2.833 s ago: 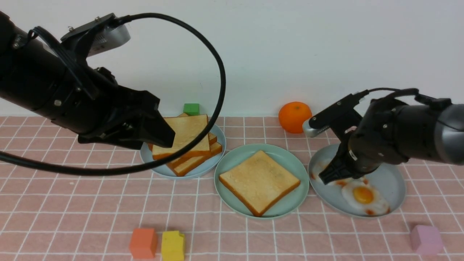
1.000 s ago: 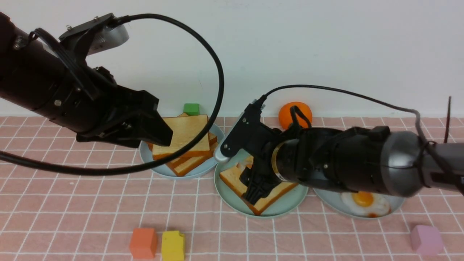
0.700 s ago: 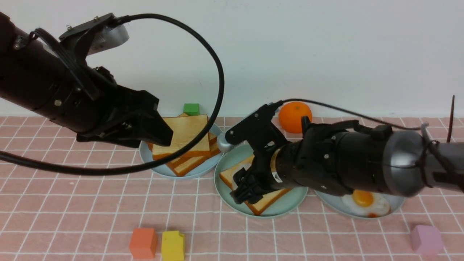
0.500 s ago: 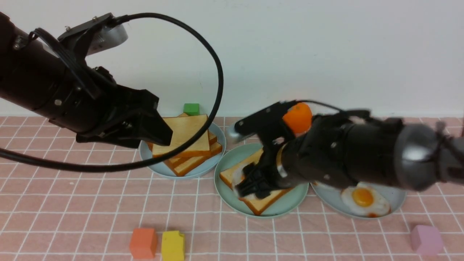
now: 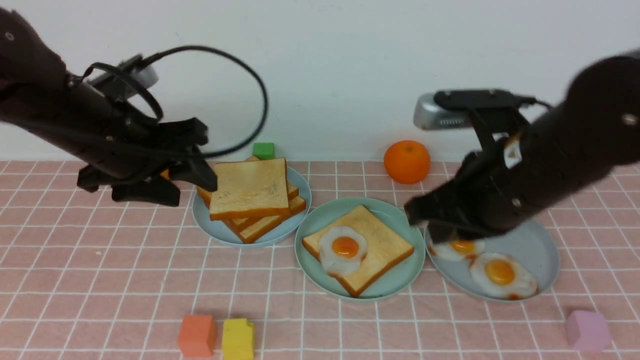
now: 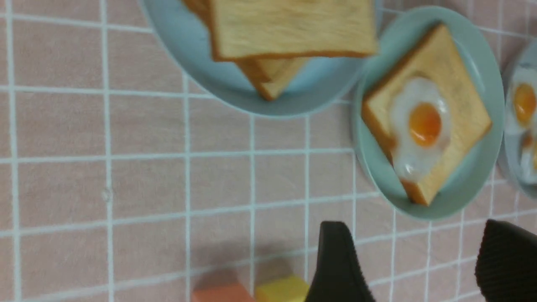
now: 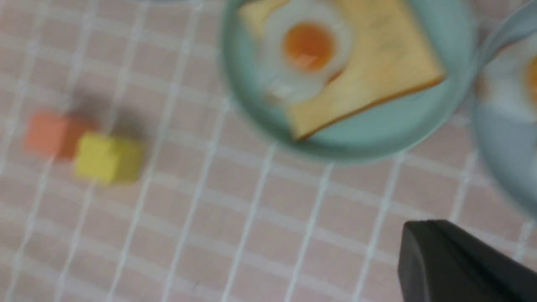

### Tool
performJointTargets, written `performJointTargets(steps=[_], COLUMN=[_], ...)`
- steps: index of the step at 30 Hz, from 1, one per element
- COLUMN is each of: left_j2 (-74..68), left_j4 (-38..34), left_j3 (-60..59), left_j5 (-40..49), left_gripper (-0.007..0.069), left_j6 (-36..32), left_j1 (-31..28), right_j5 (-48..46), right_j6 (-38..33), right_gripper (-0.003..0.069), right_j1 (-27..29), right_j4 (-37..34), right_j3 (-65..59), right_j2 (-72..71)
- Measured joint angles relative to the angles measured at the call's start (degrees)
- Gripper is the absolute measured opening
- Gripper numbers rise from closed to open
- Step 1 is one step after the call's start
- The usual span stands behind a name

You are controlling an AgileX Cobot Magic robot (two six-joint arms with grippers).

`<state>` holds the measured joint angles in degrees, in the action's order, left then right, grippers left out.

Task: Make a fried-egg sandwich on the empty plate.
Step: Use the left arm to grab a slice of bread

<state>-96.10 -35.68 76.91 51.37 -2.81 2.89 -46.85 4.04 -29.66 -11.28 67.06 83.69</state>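
The mint-green empty plate [image 5: 311, 220] now carries one toast slice [image 5: 385, 241] with a fried egg [image 5: 344, 248] on top. In the left wrist view the same egg [image 6: 423, 126] and plate [image 6: 482, 184] show, and also in the right wrist view the egg [image 7: 308, 46]. My right gripper [image 5: 420, 222] is shut on nothing and hangs above the gap between this plate and the egg plate [image 5: 537, 240]. Beside the toast stack [image 5: 250, 187], at its left edge, my left gripper [image 5: 196, 194] stands open. Its fingers [image 6: 335, 260] have only tablecloth between them.
Two more fried eggs [image 5: 500, 272] lie on the right blue-grey plate. The toast stack sits on another blue-grey plate [image 5: 220, 232]. An orange [image 5: 406, 161] and a green cube [image 5: 263, 150] stand at the back. Orange [image 5: 198, 334], yellow [image 5: 238, 338] and purple [image 5: 588, 330] cubes line the front.
My right gripper has left the egg on the toast, pulled back up and to the right, and shut. My left arm has drawn back to the left, beside the toast stack.
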Motion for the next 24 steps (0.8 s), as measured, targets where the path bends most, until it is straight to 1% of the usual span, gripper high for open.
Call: performJointTargets(steps=[1, 2, 3, 4, 5, 8, 10, 15, 24], left_j2=[-1.9, -2.6, -5.5, -7.3, -7.3, -13.7, -16.3, -20.2, -23.2], left_j4=[-3.5, -4.2, -9.0, -12.0, -12.6, -20.6, -22.5, -23.3, -26.6], left_j3=[0.4, 0.5, 0.7, 0.7, 0.7, 0.7, 0.7, 0.7, 1.0], left_j5=[0.0, -0.1, -0.6, -1.0, -1.1, -4.3, -6.5, -10.9, -12.3], left_gripper=[0.0474, 0.0474, 0.0474, 0.0474, 0.0474, 0.0474, 0.0474, 0.0474, 0.0474], left_j6=[-2.5, -3.4, -6.4, -8.4, -8.8, -14.7, -16.4, -17.4, -17.9], left_j1=[-1.6, -1.9, -3.5, -4.2, -4.3, -5.0, -5.0, -5.0, -5.0], right_j5=[0.2, 0.3, 0.4, 0.4, 0.4, 0.5, 0.5, 0.5, 0.3], right_j6=[-1.5, -1.7, -3.5, -4.0, -4.4, -7.0, -7.9, -8.7, -8.7], right_gripper=[-0.0002, -0.0001, 0.0001, 0.0001, 0.0001, 0.0003, 0.0004, 0.0008, 0.0013], right_j1=[0.0, 0.0, 0.0, 0.0, 0.0, 0.0, 0.0, 0.0, 0.0], right_j4=[-1.9, -2.4, -4.2, -5.0, -5.3, -7.6, -8.4, -9.4, -9.5], right_j3=[-1.3, -1.7, -3.2, -3.8, -3.9, -4.7, -4.7, -4.7, -4.7], right_j2=[-1.0, -1.2, -2.3, -2.8, -2.9, -4.4, -5.2, -7.0, -8.0])
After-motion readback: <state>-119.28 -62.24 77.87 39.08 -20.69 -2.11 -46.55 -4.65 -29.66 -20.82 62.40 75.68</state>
